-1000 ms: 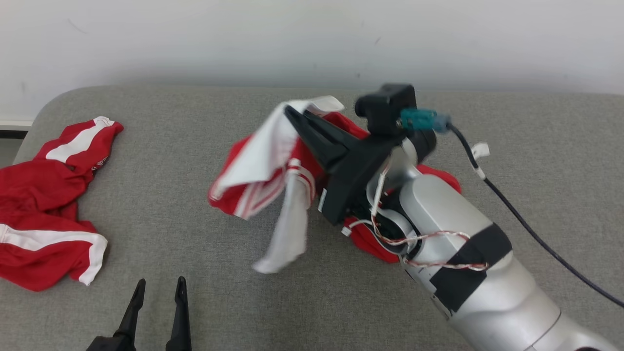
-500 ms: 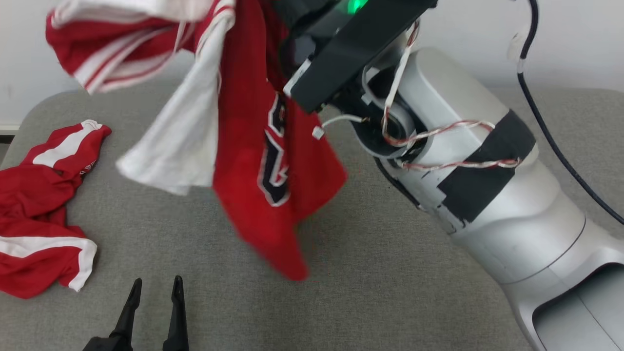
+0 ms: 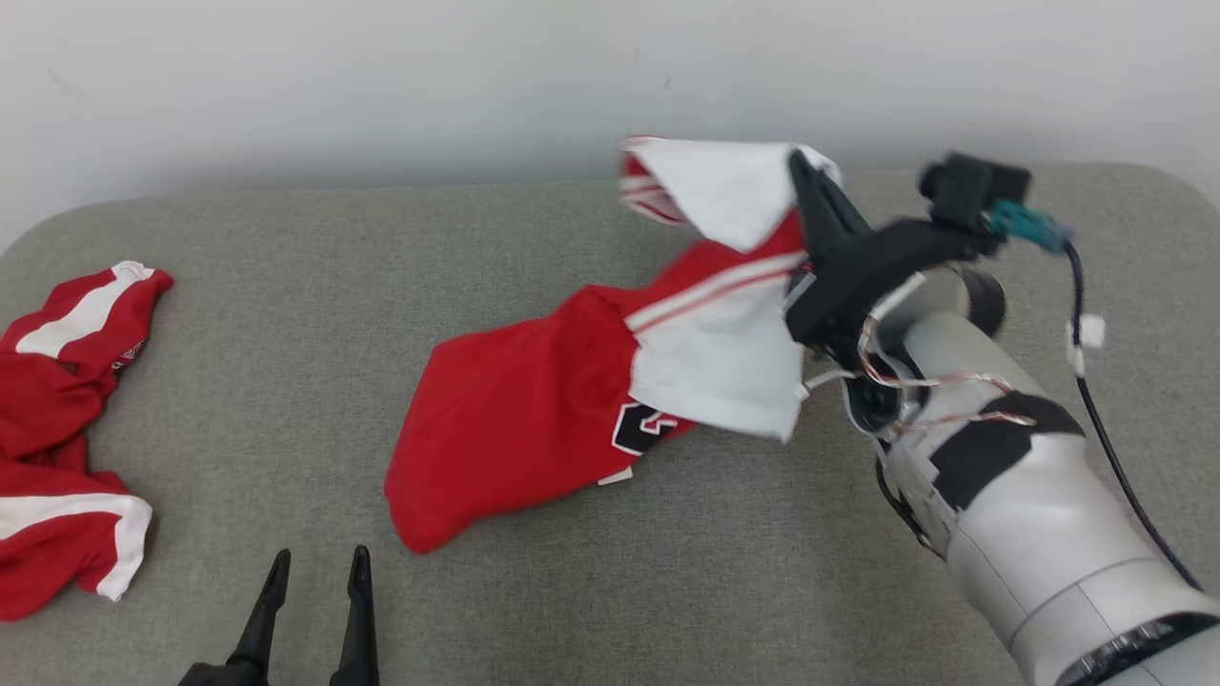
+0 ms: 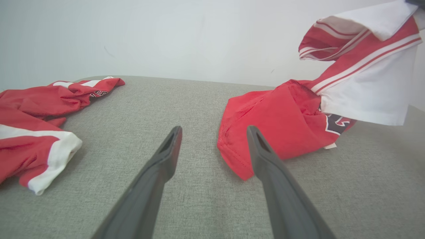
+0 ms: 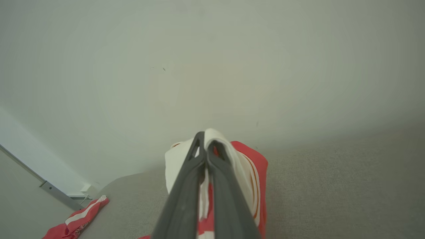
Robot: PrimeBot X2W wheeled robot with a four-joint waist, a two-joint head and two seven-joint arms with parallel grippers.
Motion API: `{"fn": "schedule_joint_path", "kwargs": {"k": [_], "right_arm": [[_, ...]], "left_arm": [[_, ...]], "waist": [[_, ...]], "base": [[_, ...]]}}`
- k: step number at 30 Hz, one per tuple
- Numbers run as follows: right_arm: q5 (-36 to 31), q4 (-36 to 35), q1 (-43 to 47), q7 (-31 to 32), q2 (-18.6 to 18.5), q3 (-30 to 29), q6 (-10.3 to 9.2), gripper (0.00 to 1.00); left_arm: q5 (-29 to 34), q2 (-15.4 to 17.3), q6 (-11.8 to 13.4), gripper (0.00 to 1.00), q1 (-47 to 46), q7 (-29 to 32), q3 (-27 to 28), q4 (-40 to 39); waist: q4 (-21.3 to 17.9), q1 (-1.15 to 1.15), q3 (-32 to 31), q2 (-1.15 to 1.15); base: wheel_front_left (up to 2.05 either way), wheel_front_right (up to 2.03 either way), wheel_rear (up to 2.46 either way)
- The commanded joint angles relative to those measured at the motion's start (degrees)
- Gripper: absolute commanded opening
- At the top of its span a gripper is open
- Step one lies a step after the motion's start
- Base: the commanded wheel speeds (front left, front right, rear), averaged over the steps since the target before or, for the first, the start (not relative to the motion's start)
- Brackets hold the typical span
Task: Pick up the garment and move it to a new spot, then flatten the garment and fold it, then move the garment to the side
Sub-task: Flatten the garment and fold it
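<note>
Two garments, two hands. The right hand (image 3: 801, 167) pinches the held garment (image 3: 515, 419) by its raised end over the desk (image 3: 286, 286). The other garment (image 3: 57, 381) lies well left of it. The left hand (image 3: 319, 562) is spread, empty.

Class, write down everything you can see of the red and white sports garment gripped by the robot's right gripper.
The red and white sports garment looks like soft jersey cloth: a red body, white panels, red-and-white stripes and part of a dark, white-edged figure. It is crumpled, not flat. The shut right gripper pinches its white upper end and holds that end raised, while the red lower end lies on the grey fabric surface.
</note>
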Motion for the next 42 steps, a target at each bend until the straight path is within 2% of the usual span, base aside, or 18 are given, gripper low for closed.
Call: {"fn": "schedule_joint_path", "kwargs": {"k": [1,7,15,16,17,22,28,31,38,40,42], "right_arm": [[0.2,1.9,1.8,-1.5,-0.4,-2.3,-0.12,0.0],[1.1,6.1,7.6,-3.7,-2.2,-10.7,-0.12,0.0],[-5.2,2.4,15.8,-3.7,-5.2,-26.6,-0.12,0.0],[-6.4,2.3,16.8,-3.6,-4.9,-28.6,-0.12,0.69],[-7.4,2.0,17.7,-3.6,-4.5,-30.4,-0.12,1.0],[-12.8,0.5,21.5,-3.6,-2.7,-36.0,-0.12,1.0],[-17.8,-0.2,25.2,-3.2,-1.8,-36.6,-0.12,1.0],[-22.9,-2.3,27.8,-3.0,-2.6,-35.8,-0.12,1.0],[-35.4,-13.0,35.7,-0.7,-1.2,-36.2,-0.12,1.0],[-38.0,-16.9,38.0,1.7,-0.1,-36.7,-0.13,1.0],[-40.1,-22.5,41.2,6.9,1.0,-36.9,-0.13,1.0]], "left_arm": [[0.5,0.0,0.1,1.0,0.7,-0.2,-0.1,-0.1],[0.7,0.1,0.1,1.0,0.8,-0.2,-0.4,-0.1],[0.8,0.3,0.1,1.0,0.5,-0.2,-0.6,-0.3],[0.8,0.3,0.1,1.0,0.5,-0.2,-0.7,-0.2],[0.8,0.3,0.1,1.0,0.5,-0.2,-0.7,-0.2],[0.9,0.3,0.1,1.0,0.2,-0.2,-0.9,-0.1],[0.7,0.2,0.1,1.0,0.3,-0.2,-0.6,-0.3],[0.7,0.2,0.1,1.0,0.3,-0.2,0.0,-0.7],[0.6,0.1,0.1,1.0,1.0,-0.2,1.0,-1.3],[0.6,0.1,0.1,1.0,1.1,-0.2,1.2,-1.3],[0.6,0.0,0.1,1.0,1.0,-0.2,1.2,-1.4]], "waist": [[-0.4,0.0,-0.2,0.0],[-1.2,0.0,-0.2,0.0],[-1.9,0.0,0.1,0.0],[-2.0,0.0,0.0,0.0],[-2.0,0.0,0.0,0.0],[-2.1,0.0,-0.1,0.0],[-2.0,0.0,-0.3,0.0],[-1.9,0.0,-0.4,0.0],[-2.3,0.0,-0.6,0.0],[-2.4,0.0,-0.5,0.0],[-2.3,0.0,-0.4,0.0]], "base": [[0.0,0.0,0.0],[0.0,0.0,0.0],[0.0,0.0,0.0],[0.0,0.0,0.0],[0.0,0.0,0.0],[0.0,0.0,0.0],[0.0,0.0,0.0],[0.0,0.0,0.0],[0.0,0.0,0.0],[0.0,0.0,0.0],[0.0,0.0,0.0]]}}
